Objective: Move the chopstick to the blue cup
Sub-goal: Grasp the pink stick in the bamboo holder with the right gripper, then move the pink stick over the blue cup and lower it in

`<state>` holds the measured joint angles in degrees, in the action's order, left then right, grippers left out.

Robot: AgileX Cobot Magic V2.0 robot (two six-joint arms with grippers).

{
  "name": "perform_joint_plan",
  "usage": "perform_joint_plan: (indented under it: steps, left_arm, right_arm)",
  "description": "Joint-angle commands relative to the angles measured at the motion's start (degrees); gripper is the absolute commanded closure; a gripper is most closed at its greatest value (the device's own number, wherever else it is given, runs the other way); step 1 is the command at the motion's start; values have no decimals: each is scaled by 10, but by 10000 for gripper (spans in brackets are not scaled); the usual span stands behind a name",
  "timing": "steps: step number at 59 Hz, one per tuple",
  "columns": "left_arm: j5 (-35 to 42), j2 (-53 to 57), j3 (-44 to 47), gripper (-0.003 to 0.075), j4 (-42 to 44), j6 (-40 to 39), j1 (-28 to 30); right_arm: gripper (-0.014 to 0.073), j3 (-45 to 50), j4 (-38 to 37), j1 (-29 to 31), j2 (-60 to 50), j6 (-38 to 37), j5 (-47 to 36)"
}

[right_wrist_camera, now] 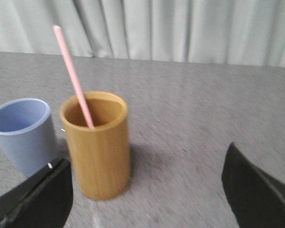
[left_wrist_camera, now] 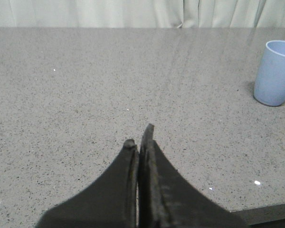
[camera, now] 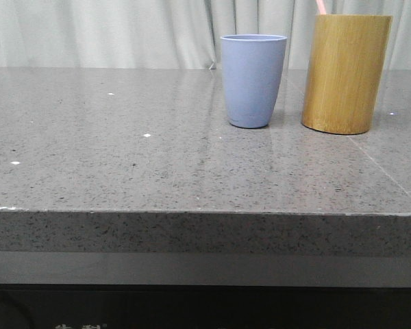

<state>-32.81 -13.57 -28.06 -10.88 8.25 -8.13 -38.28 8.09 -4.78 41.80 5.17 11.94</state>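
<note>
Chopstick (right_wrist_camera: 74, 76): not yet gripped; right gripper (right_wrist_camera: 147, 190) jaws spread wide at the lower corners of the right wrist frame, holding nothing, while left gripper (left_wrist_camera: 140, 142) jaws are pressed together over bare table (left_wrist_camera: 85, 95). Stick leans in the bamboo holder (right_wrist_camera: 100, 147) at centre-left, its pink tip upper left, with the blue cup (right_wrist_camera: 21, 133) just beside at far left. Step judged: approach; next move calls for closing on the stick's exposed upper length, then lifting it clear of the rim
</note>
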Motion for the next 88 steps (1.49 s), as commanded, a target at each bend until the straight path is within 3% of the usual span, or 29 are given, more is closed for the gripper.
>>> perform_joint_plan:
  steps: [1,16,34,47,52,62,68,77,88]
  left_arm:
    - [47,0,-11,739,-8,-2,1]
    - [41,0,-11,739,-8,-2,1]
    - [41,0,-11,739,-8,-2,1]
    - [41,0,-11,739,-8,-2,1]
    - [41,0,-11,739,-8,-2,1]
    - [41,0,-11,739,-8,-2,1]
    - [41,0,-11,739,-8,-2,1]
    - [41,0,-11,739,-8,-2,1]
    - [41,0,-11,739,-8,-2,1]
  right_arm:
    - [-50,-54,-5,-35,65,15,-80]
    - [-50,-200,-66,-111,268,16,-131]
    - [-50,-351,-66,-115,437,16,-130]
    - [-34,-403,-67,-114,494,16,-111]
    - [59,-403,-67,-114,494,16,-110]
    - [368,-403,-67,-114,490,16,-107]
    - [496,-403,-67,-114,484,16,-98]
    - [582,-403,-67,-114,471,16,-100]
    - [591,-403,-67,-114,457,16,-113]
